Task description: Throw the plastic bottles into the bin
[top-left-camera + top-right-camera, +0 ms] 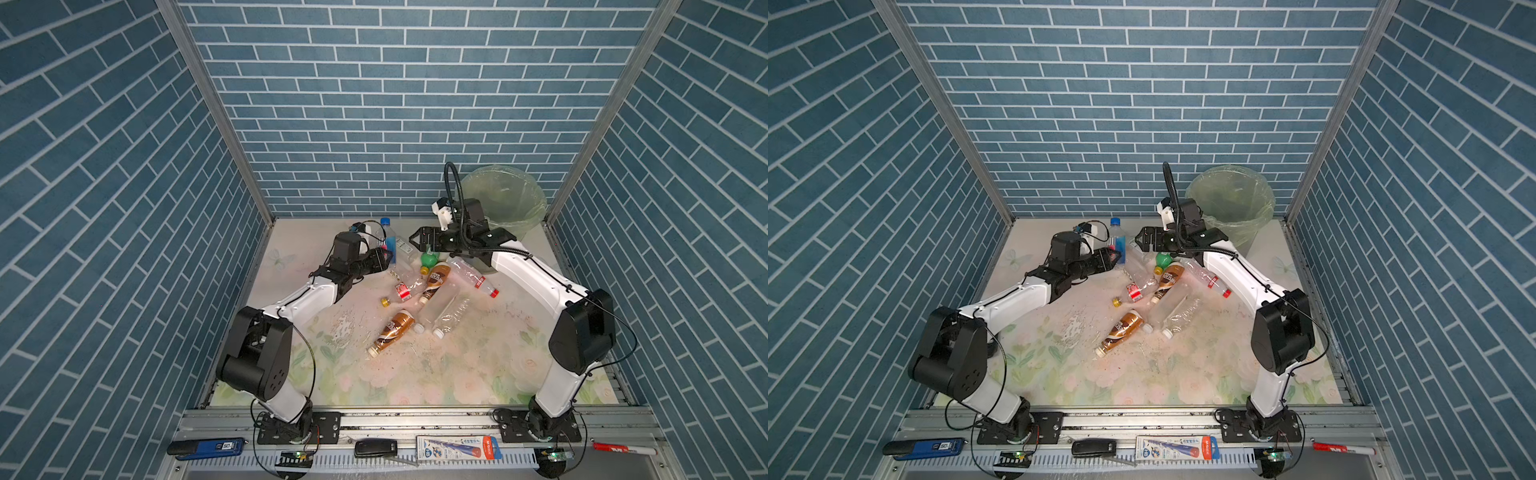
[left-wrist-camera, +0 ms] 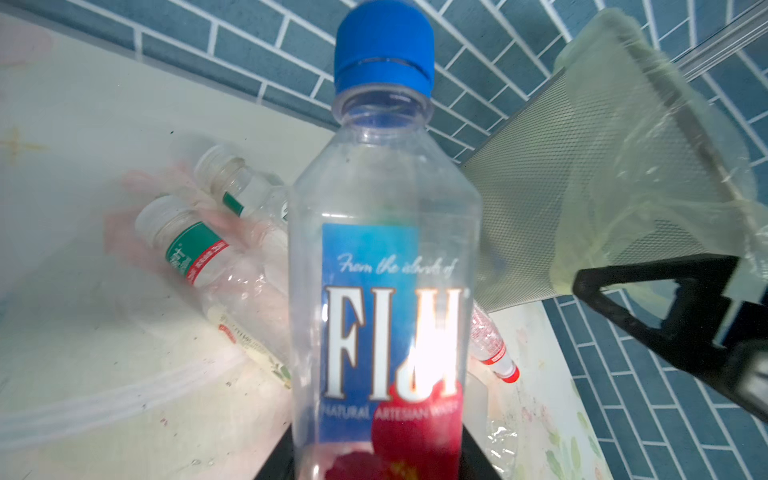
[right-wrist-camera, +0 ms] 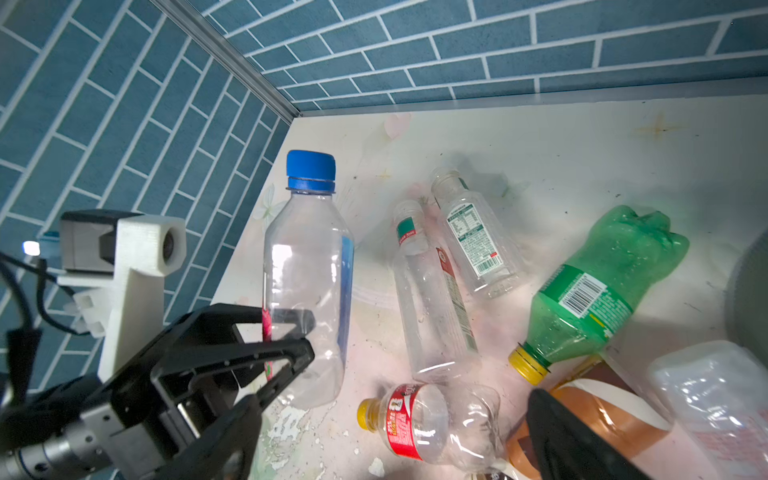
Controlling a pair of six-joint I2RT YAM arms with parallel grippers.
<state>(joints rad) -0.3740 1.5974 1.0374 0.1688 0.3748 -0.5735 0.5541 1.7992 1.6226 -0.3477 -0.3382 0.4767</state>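
A clear plastic bottle with a blue cap and blue label (image 1: 390,239) (image 1: 1117,241) (image 2: 386,249) (image 3: 307,270) is held upright in the air. My left gripper (image 1: 384,257) (image 1: 1113,258) (image 2: 374,465) is shut on its lower body. My right gripper (image 1: 415,241) (image 1: 1140,240) (image 3: 395,449) hangs open over the pile, nothing between its fingers. Below it lie a green bottle (image 1: 428,259) (image 3: 602,291), a brown bottle (image 1: 436,280) and a red-labelled clear one (image 3: 424,424). The bin (image 1: 505,195) (image 1: 1229,195) (image 2: 582,187) stands at the back right, behind the right arm.
More bottles lie mid-table: a second brown one (image 1: 392,330), two large clear ones (image 1: 444,311), a red-capped clear one (image 1: 478,278), two small clear ones (image 3: 449,266). The green bottle and the red-labelled one have yellow caps. Brick-patterned walls close in three sides. Small tools sit on the front rail (image 1: 457,446).
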